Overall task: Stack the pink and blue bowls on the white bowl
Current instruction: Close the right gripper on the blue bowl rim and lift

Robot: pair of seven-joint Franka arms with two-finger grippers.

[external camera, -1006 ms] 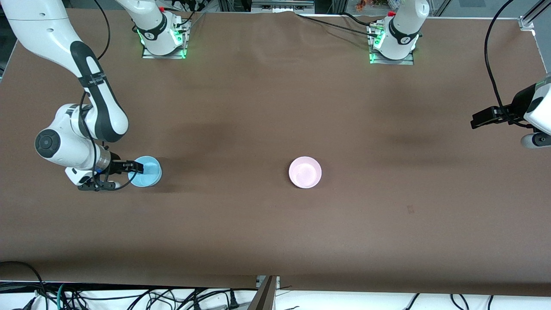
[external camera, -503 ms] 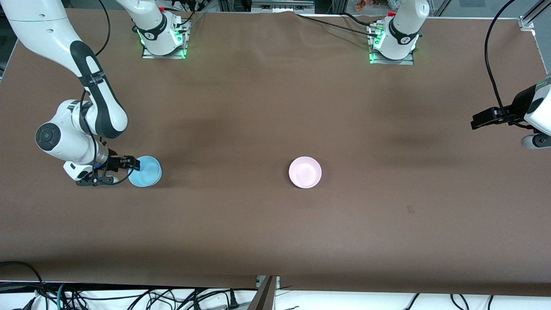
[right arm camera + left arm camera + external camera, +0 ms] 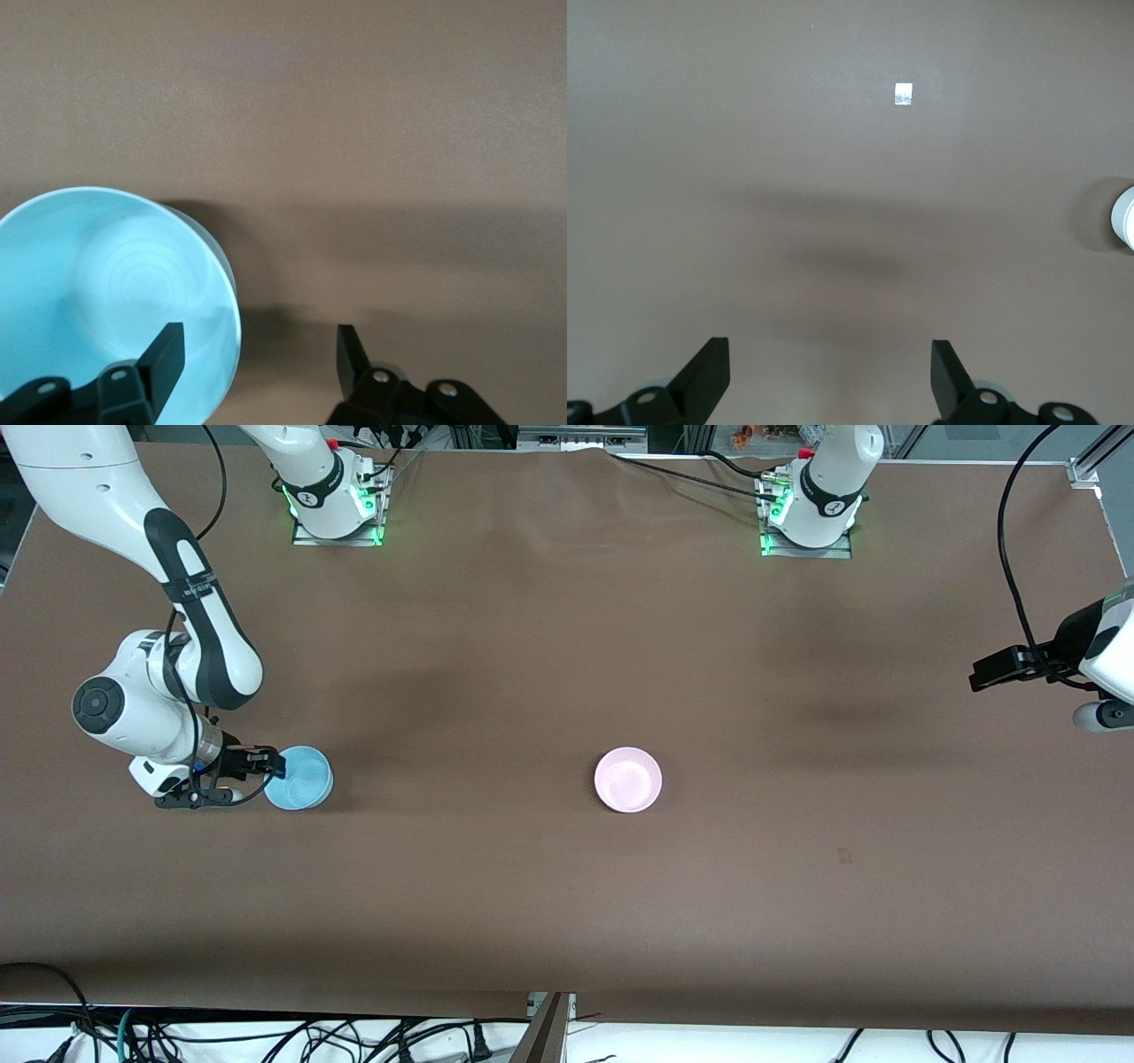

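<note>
a brown table (image 3: 567,646) carries a light blue bowl (image 3: 299,778) upright near the right arm's end and a pale pink bowl (image 3: 628,779) upright near the middle, well apart. the right gripper (image 3: 266,767) straddles the blue bowl's rim, jaws apart, one finger (image 3: 159,359) inside. the left gripper (image 3: 830,376) waits over bare table at the left arm's end, jaws wide apart.
</note>
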